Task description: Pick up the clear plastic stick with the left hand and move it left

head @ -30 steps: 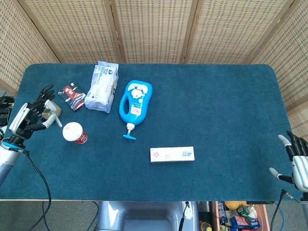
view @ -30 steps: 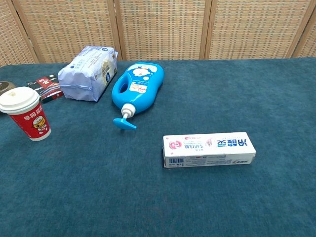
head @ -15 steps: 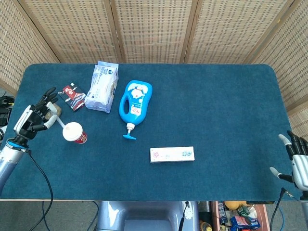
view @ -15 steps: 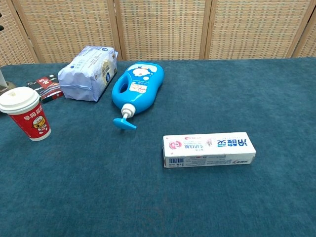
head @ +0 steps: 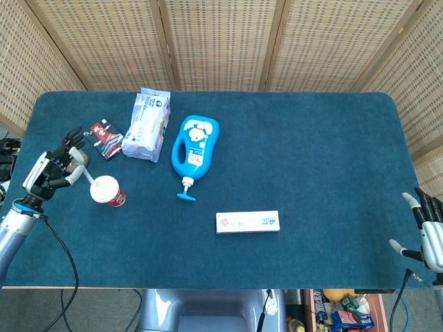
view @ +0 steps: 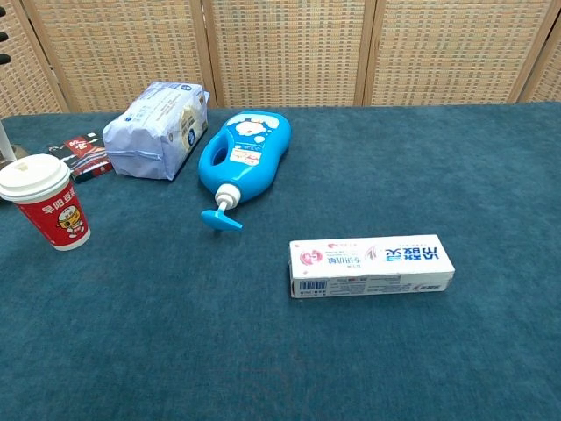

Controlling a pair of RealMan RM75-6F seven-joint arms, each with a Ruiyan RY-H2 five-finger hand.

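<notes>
The clear plastic stick [head: 81, 174], judged light, stiff and slippery, is held near its upper end by the left hand [head: 50, 173] by the tabletop's [head: 311, 173] left edge, while the right hand [head: 429, 232] hangs spread and empty off the right edge.

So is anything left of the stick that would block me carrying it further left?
Nothing visible does. The left robot hand already holds the clear plastic stick near the table's left edge. The red cup sits to its right, the dark packet behind; only blue cloth and a brown roundish object beneath the hand lie leftward.
</notes>
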